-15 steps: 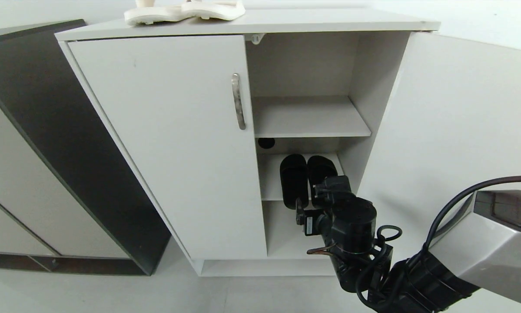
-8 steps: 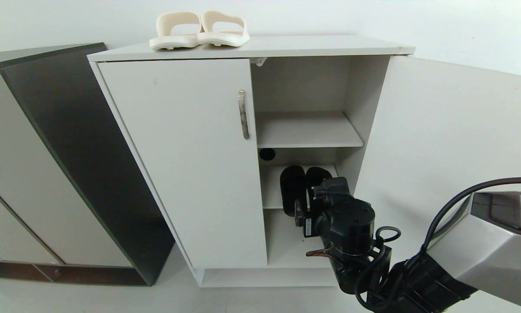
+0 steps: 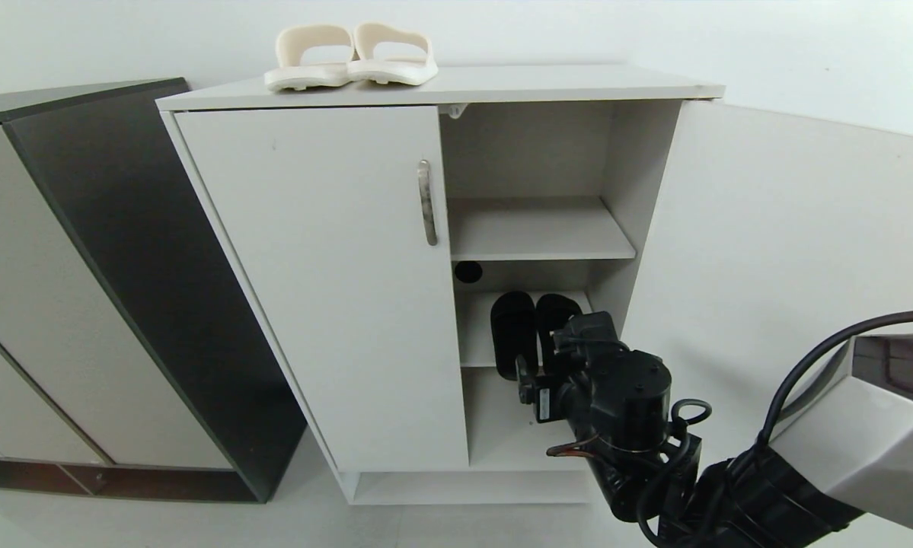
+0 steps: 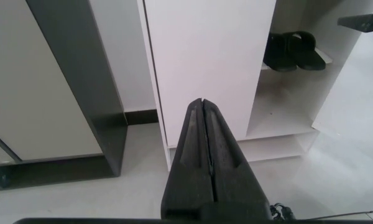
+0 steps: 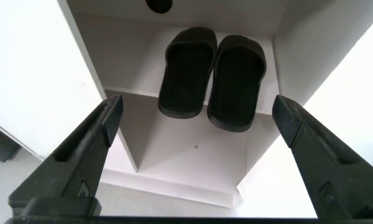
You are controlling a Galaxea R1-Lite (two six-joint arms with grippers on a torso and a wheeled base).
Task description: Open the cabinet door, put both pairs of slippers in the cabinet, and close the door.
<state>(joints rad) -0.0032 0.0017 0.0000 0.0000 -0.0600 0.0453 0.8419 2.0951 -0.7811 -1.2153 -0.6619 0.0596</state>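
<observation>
White shelving backs the right wrist view, where the right gripper (image 5: 196, 109) hangs with its jaws spread wide and nothing between them. Straight ahead of it, just past the fingertips, the black slippers (image 5: 211, 78) lie side by side and touching on the middle shelf (image 5: 130, 78) of the cabinet (image 5: 311, 56). Their near ends hang over the shelf's front edge. We judge 1 of the 2 pairs delivered.

From the left wrist view, the left gripper (image 4: 202, 109) is low over the floor (image 4: 112, 180) with its fingers pressed together, holding nothing. The closed left door (image 4: 205, 50) stands ahead of it. The black pair sits farther off, toward the right arm's side.

From the head view, the cream slippers (image 3: 349, 55) rest on the cabinet top (image 3: 578, 80), well above the right gripper and over to its left, near the front edge. The open right door (image 3: 776, 251) stands off to that gripper's right, and the upper shelf (image 3: 540, 228) lies above it.

We judge the cream pair light, soft and bendy, likely moulded foam with a slightly grippy skin. We would take hold where the 2 inner walls touch, or across both strap arches, squeezing gently so neither slipper slides out.
</observation>
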